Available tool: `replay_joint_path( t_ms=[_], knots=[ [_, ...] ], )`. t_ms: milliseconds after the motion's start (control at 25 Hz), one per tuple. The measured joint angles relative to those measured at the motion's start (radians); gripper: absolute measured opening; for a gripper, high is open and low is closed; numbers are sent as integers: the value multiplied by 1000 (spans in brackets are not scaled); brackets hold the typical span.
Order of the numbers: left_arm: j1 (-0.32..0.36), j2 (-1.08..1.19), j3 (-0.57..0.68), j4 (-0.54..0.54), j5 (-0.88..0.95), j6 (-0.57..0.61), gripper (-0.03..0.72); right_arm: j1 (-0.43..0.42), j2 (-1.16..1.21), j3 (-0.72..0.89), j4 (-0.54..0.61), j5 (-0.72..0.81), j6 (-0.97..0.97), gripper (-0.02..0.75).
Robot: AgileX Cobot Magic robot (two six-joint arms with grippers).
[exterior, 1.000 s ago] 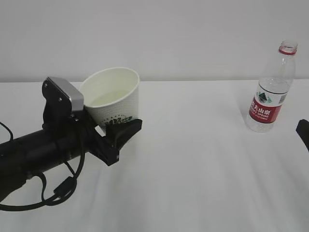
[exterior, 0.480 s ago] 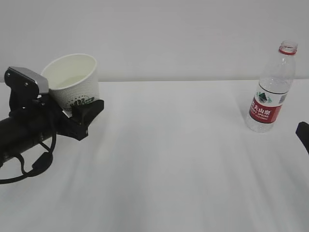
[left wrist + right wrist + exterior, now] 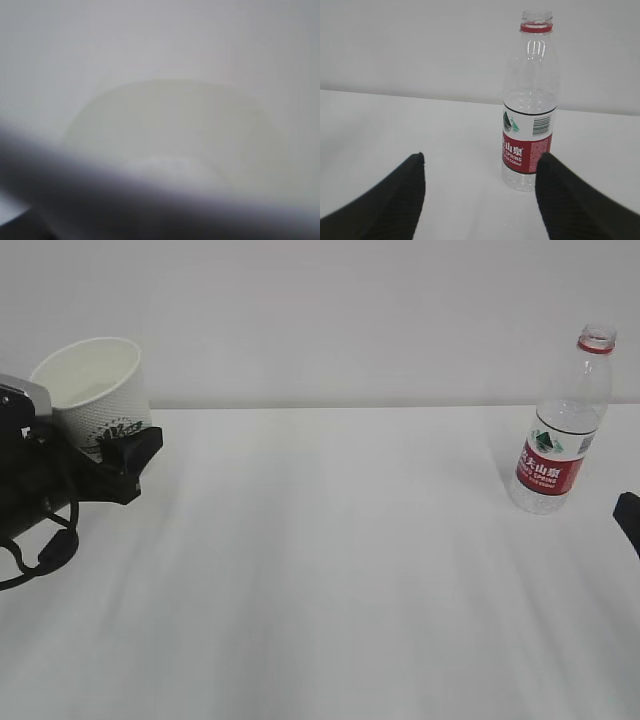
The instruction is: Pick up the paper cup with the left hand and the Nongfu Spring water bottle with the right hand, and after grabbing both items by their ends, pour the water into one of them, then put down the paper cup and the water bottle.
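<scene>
At the far left, the white paper cup (image 3: 88, 385) with its green logo is lifted off the table and tilts slightly, with my left gripper (image 3: 118, 448) shut on its lower part. The left wrist view is filled by the blurred inside of the cup (image 3: 150, 40), with a pale pool of water (image 3: 170, 125) at the bottom. The Nongfu Spring water bottle (image 3: 560, 430) stands upright and uncapped at the right and looks empty. My right gripper (image 3: 481, 167) is open, a little short of the bottle (image 3: 527, 125) and not touching it. Only its tip (image 3: 628, 515) shows in the exterior view.
A white table (image 3: 340, 570) stretches from the left arm to the bottle, with a plain pale wall (image 3: 330, 310) behind it. The left arm's black body and cable (image 3: 40, 530) lie low over the table's left edge.
My left arm has carried the cup leftwards, from left of centre to the far left edge of the view. The bottle and the right gripper have stayed where they were.
</scene>
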Motion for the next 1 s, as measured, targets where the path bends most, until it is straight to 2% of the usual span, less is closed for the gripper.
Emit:
replay_joint_path(
  t_ms=[640,1000],
  knots=[
    [97,0,0,-117,0,2,501,0,0,0,8,0,0,517],
    [157,7,0,-132,0,2,501,0,0,0,12,0,0,516]
  ],
)
